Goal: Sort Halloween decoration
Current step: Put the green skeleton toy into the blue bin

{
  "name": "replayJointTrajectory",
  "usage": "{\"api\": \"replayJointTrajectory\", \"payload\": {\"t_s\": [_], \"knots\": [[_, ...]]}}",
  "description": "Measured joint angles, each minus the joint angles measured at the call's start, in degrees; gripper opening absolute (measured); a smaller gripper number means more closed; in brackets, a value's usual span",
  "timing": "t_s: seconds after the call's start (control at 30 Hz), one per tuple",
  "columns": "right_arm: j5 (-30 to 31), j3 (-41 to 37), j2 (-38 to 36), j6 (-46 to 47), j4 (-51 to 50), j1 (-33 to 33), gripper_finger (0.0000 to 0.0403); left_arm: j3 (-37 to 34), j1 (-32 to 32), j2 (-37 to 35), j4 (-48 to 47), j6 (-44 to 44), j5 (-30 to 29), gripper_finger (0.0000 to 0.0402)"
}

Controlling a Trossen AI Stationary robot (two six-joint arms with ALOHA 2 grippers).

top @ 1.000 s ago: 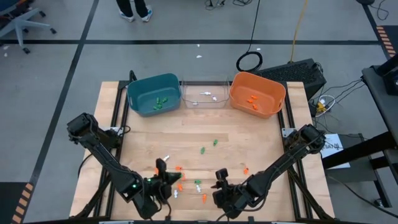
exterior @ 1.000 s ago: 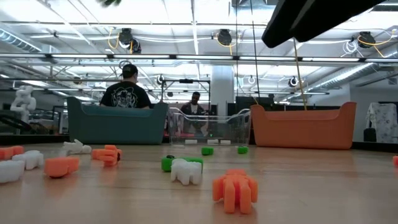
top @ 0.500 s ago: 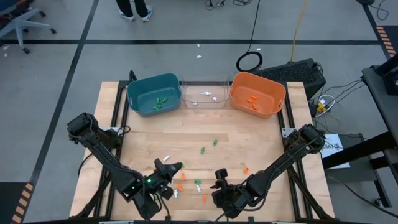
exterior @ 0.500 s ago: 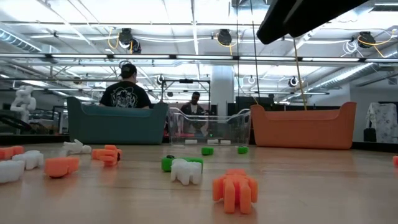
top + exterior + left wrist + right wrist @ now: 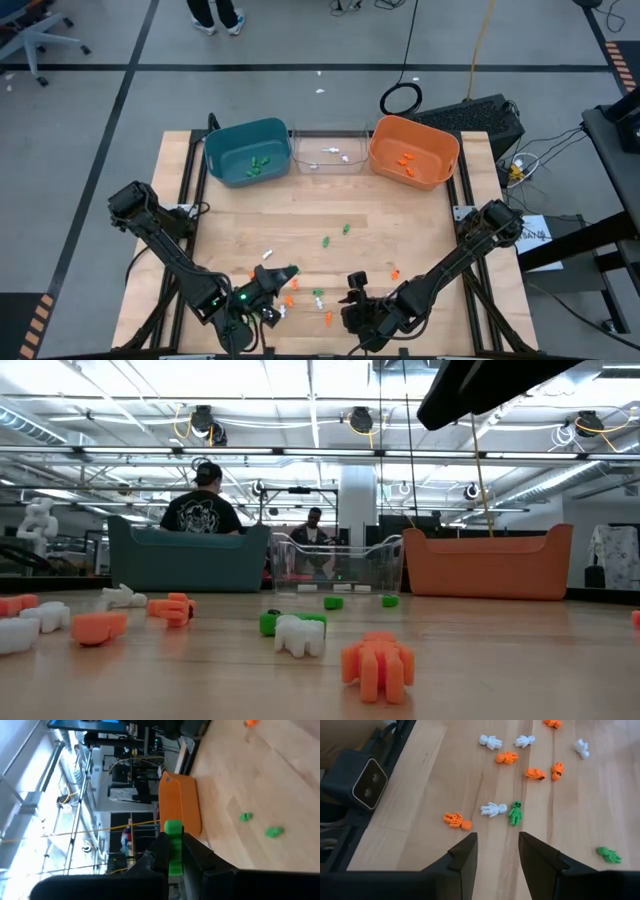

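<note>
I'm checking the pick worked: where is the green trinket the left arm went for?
The green trinket is pinched in the left gripper, lifted over the table's near edge, left of the waiting right gripper.

Tiny orange, green and white trinkets point(image 5: 493, 809) lie scattered on the tabletop.

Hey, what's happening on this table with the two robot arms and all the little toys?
The arms are sorting tiny Halloween trinkets by colour into three bins at the far edge. The left tool is shut on a green trinket at the near edge. The right tool hangs open above the scattered pieces. The teal bin has green pieces, the clear bin white, the orange bin orange. Many trinkets lie loose on the table.
</note>
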Motion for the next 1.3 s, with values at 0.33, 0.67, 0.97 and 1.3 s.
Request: {"api": "replayJointTrajectory", "payload": {"t_s": [0.33,0.67,0.97,1.3], "knots": [[0.00,0.00,0.00,3.60,-0.03,0.12,0.0128,0.00,2.19,-0.04,10.20,-21.47,0.01,0.0023],[0.24,0.00,0.00,6.19,-0.01,0.74,0.0128,0.00,4.20,-0.04,10.24,-50.37,1.09,0.0023],[7.09,0.00,0.00,5.59,-0.38,2.17,0.0128,0.00,4.47,-0.53,9.90,-61.94,8.86,0.0023],[15.42,0.00,1.29,3.44,-2.04,3.43,0.0128,0.02,10.30,-11.18,3.12,-54.88,16.20,0.0023]]}}
